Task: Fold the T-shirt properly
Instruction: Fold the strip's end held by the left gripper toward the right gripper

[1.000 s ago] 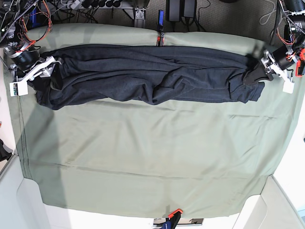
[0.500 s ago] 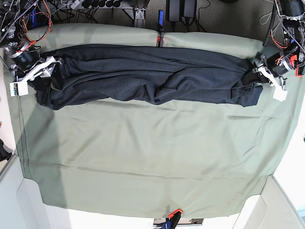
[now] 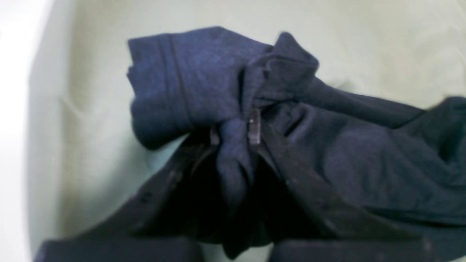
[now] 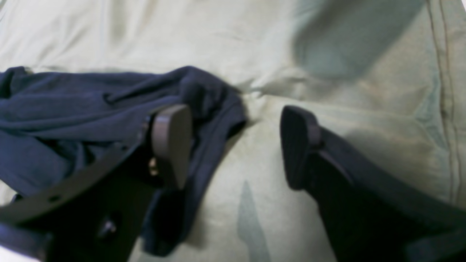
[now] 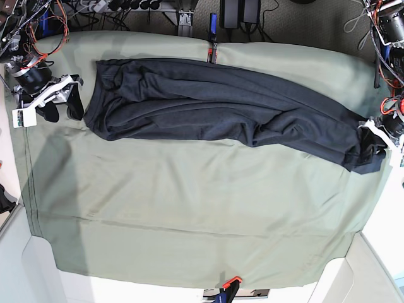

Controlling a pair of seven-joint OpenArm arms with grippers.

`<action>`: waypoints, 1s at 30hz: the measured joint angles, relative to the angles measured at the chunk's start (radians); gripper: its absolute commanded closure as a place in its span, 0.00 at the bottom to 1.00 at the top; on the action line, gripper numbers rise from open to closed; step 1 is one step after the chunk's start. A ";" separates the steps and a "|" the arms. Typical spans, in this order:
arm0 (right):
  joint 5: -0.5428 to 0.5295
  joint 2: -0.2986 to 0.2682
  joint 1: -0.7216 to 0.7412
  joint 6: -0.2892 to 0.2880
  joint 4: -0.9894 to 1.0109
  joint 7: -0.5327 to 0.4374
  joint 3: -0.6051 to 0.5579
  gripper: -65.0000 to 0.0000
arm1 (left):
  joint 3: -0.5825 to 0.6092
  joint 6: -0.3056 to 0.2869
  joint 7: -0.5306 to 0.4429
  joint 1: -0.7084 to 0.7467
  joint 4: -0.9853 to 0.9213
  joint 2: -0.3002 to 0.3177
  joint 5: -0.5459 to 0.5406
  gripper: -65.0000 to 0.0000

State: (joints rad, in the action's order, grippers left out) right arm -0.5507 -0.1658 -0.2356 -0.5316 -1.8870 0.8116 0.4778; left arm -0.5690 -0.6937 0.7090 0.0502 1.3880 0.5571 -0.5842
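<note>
The dark navy T-shirt [image 5: 221,107] lies bunched in a long slanted band on the sage-green cloth [image 5: 189,208], from back left to the right edge. My left gripper [image 5: 377,144] is shut on the shirt's right end. In the left wrist view the gripper [image 3: 235,134] pinches a fold of the shirt [image 3: 189,80] next to a hemmed edge. My right gripper [image 5: 61,110] is open and empty, just left of the shirt's left end. In the right wrist view its fingertips [image 4: 171,142] stand wide apart, one over the edge of the shirt [image 4: 72,109].
The green cloth covers the whole table and hangs over its edges. A clamp [image 5: 213,50] holds it at the back and another clamp [image 5: 227,287] at the front. Cables and electronics [image 5: 240,12] lie behind the table.
My right gripper has stayed open and still. My left gripper has pulled the right end rightward and toward the front, so the shirt has slid right and now lies slanted.
</note>
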 measured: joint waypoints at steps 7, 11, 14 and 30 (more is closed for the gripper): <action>-0.001 0.000 0.000 0.000 0.000 -0.003 0.000 0.41 | 0.059 0.007 0.093 0.126 0.370 -0.068 -0.140 1.00; -0.003 0.001 0.003 0.000 0.000 -0.011 0.000 0.41 | 0.218 0.002 0.105 0.173 0.547 -0.138 -0.142 1.00; -0.003 0.000 0.002 0.000 0.000 -0.011 0.000 0.41 | 0.361 -0.002 0.102 0.180 0.575 -0.165 -0.105 1.00; -0.069 0.011 0.003 0.013 0.000 0.042 0.000 0.41 | 0.755 0.024 0.009 0.171 0.422 -0.213 0.153 0.33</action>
State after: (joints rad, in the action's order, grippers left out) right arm -0.6201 -0.1547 -0.2329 -0.5190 -1.8870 0.8532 0.4782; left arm 0.1860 -0.6693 0.7177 0.2214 1.8095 0.3439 -0.4316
